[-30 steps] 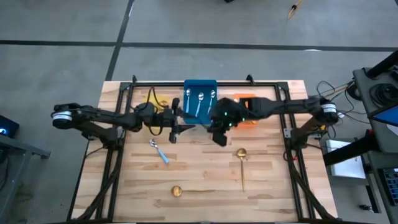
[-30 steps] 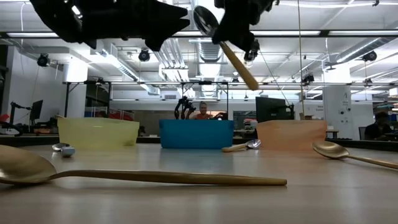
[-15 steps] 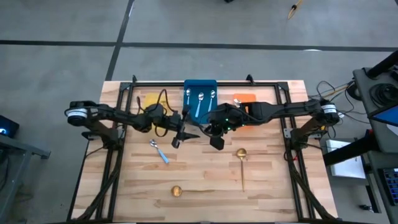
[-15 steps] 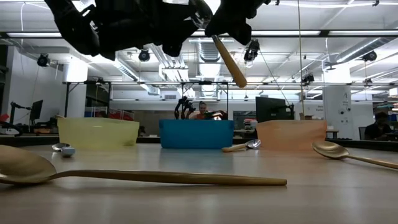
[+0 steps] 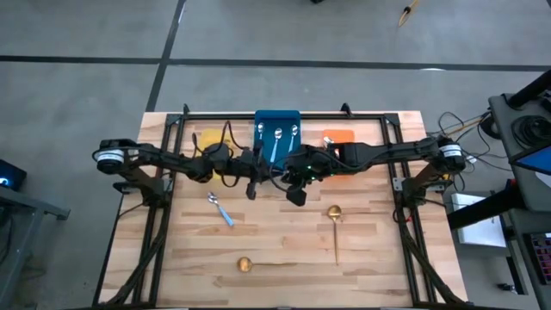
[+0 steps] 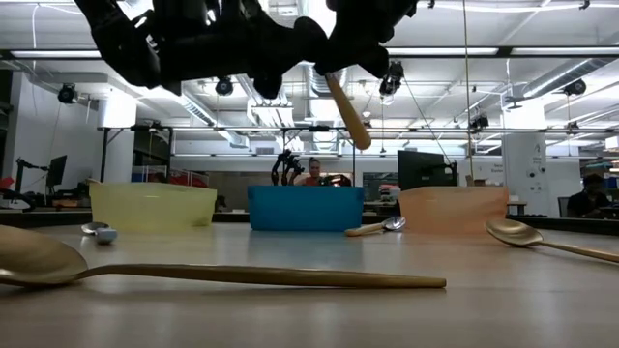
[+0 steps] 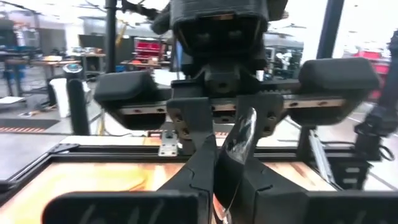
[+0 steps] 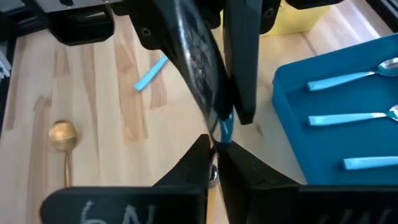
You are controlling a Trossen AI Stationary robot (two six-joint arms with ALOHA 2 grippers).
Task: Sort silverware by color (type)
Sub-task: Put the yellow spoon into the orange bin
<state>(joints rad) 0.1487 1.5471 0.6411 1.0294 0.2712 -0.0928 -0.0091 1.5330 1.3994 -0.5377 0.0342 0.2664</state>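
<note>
Hanging in the air above the middle of the wooden worktop (image 5: 370, 250), the orange-handled spoon with a silver bowl (image 6: 346, 111) slants with its handle downward in the low view. Its bowl and neck are lost there among the dark arm bodies.

Left end effector (image 7: 217, 168): fingers drawn in on the spoon's bowl, seen edge-on in the left wrist view.

Right end effector (image 8: 214, 152): fingers together on the same spoon lower down. The exact contact point is masked by the fingers themselves.

From above, the two end effectors meet nose to nose just in front of the blue plastic bin (image 5: 262, 120), and the spoon cannot be made out.

That bin holds three blue-handled spoons (image 5: 277, 142). The yellow plastic bin (image 5: 207, 136) and the orange plastic bin (image 5: 338, 135) flank it, both partly covered by the arms.

Lying on the worktop, well apart: one blue-handled spoon (image 5: 219, 209) and two gold thin-handled spoons (image 5: 333, 215) (image 5: 245, 264).
</note>
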